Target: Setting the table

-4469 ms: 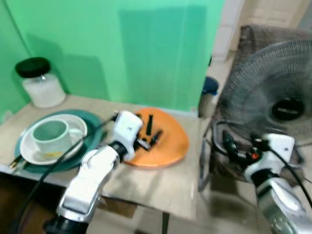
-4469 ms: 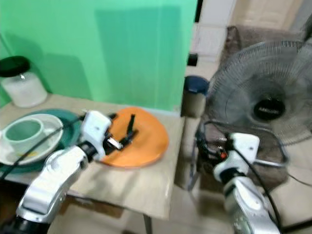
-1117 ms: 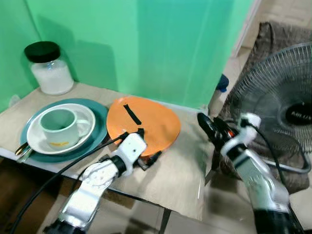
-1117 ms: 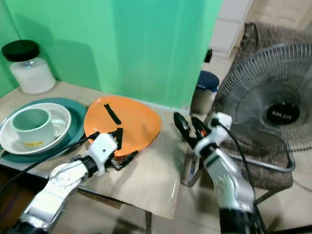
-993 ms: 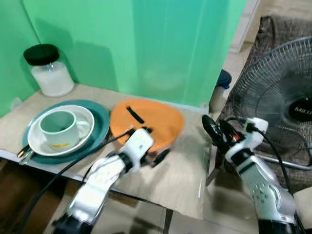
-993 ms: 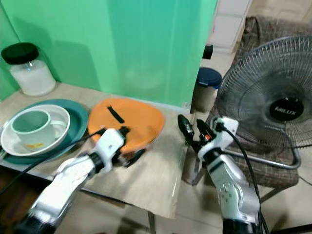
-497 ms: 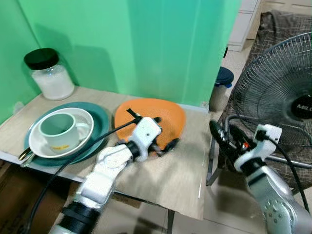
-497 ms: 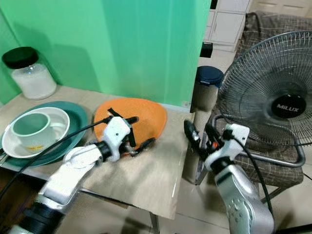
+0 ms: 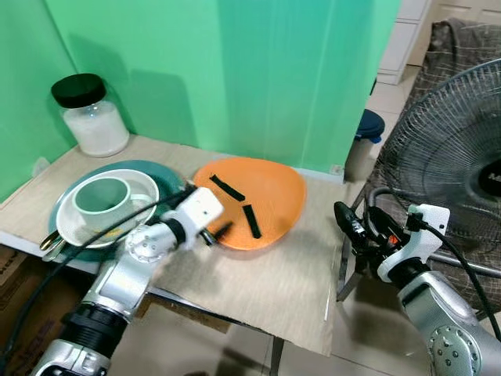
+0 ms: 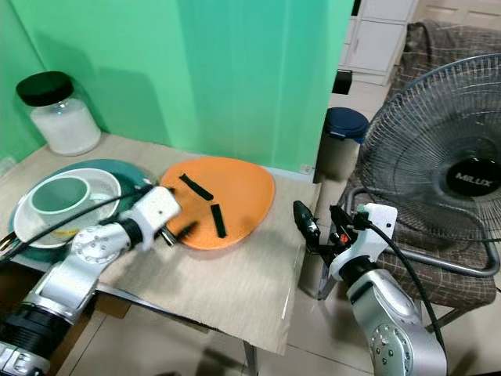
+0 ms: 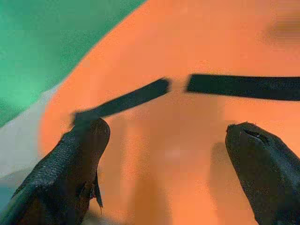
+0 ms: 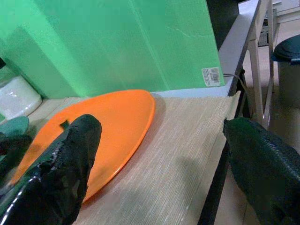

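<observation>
Since half a second ago the left pincer (image 9: 213, 233) has drawn back to the orange plate's (image 9: 274, 188) near edge on the counter (image 9: 258, 290). Its wrist view shows fingers wide apart, empty. Right pincer (image 10: 318, 228) hovers open off the counter's edge, so the plate seems placed.

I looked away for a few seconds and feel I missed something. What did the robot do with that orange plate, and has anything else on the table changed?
The left gripper had the orange plate tilted up off the table; the plate now lies flat and the gripper, open, has drawn back to its near edge. The right gripper moved closer to the table's side. The cup, white plate, teal plate and jar stayed put.
</observation>
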